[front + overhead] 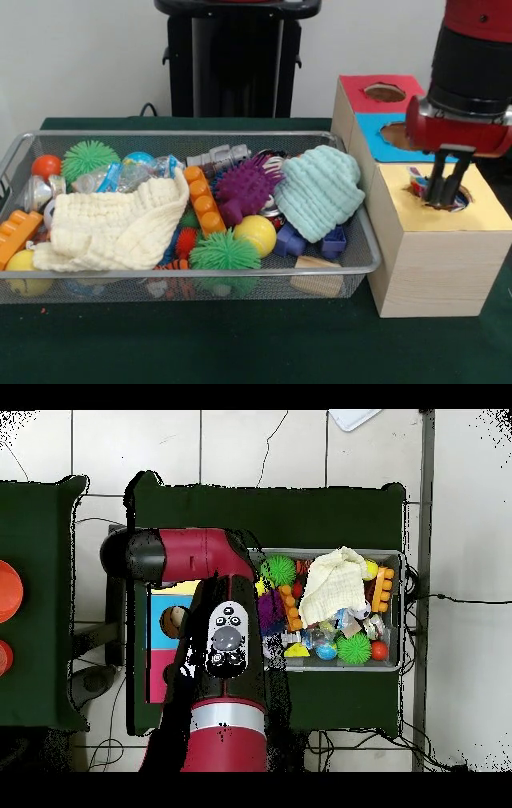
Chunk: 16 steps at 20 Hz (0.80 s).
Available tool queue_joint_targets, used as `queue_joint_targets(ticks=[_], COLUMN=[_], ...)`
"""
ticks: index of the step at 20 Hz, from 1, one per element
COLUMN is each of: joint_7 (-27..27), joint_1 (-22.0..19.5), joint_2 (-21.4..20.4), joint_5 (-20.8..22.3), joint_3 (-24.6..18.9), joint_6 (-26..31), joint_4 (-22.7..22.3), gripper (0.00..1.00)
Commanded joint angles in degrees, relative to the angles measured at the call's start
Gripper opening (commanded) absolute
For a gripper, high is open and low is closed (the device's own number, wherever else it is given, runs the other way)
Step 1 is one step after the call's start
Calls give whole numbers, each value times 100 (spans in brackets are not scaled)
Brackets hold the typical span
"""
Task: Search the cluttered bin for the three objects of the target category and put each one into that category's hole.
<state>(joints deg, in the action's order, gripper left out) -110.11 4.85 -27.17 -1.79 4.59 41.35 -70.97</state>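
Over the yellow hole (445,198) of the wooden box (436,264), just beside the wire bin (352,264), my gripper (442,192) reaches down with its fingers close together, tips at the opening; a small striped, colourful thing (417,181) shows at the hole's rim beside them, but I cannot tell whether I hold it. It looks light and small, probably slick plastic, so I judge a pinch across its middle best. The spiky balls (225,252) left in the bin should squash softly.
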Motion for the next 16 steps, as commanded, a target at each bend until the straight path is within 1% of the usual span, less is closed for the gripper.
queue_joint_targets(ticks=[1,6,8,10,12,16], joint_7=[-363,-400,-437,-567,-583,-669], joint_1=[-210,-250,-288,-299,-343,-289], joint_2=[284,329,364,499,598,687], joint_5=[468,500,371,252,150,52], joint_3=[40,6,-102,-183,-305,-361], joint_6=[-299,-357,-289,-338,-340,-194], joint_4=[-774,-828,-873,-853,-838,-741], gripper=[0,0,0,0,0,0])
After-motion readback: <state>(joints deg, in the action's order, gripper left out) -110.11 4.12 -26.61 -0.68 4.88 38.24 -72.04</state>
